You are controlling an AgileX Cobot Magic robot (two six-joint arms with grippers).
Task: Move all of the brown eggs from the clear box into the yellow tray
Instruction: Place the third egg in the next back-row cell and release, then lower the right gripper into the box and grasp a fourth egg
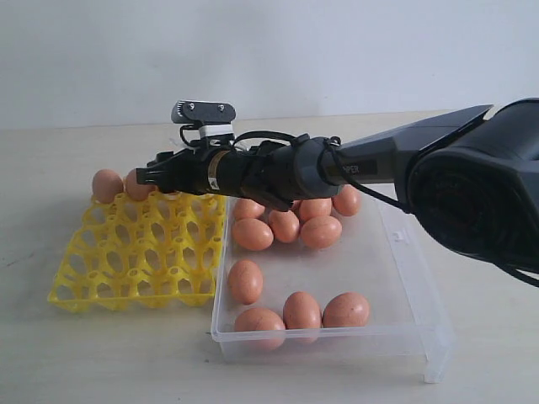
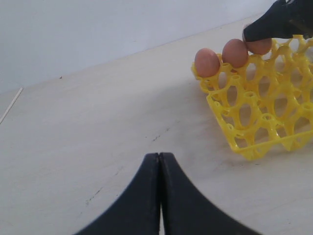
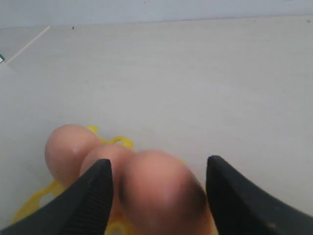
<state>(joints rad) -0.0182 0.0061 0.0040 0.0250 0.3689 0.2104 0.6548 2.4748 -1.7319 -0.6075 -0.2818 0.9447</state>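
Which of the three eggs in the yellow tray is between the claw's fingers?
The third egg from the tray's corner: the right claw straddles it, while the corner egg and middle egg sit uncovered.

the eggs (image 1: 245, 280) are orange-brown. the tray (image 1: 135, 252) is bright yellow and the box (image 1: 383, 265) clear. the arm (image 1: 278, 168) is black.

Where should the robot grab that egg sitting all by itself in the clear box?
Across its round middle, coming down from above. The lone egg lies apart from the other eggs, so there is room on both sides, and the clear box has low walls that would likely block a sideways reach.
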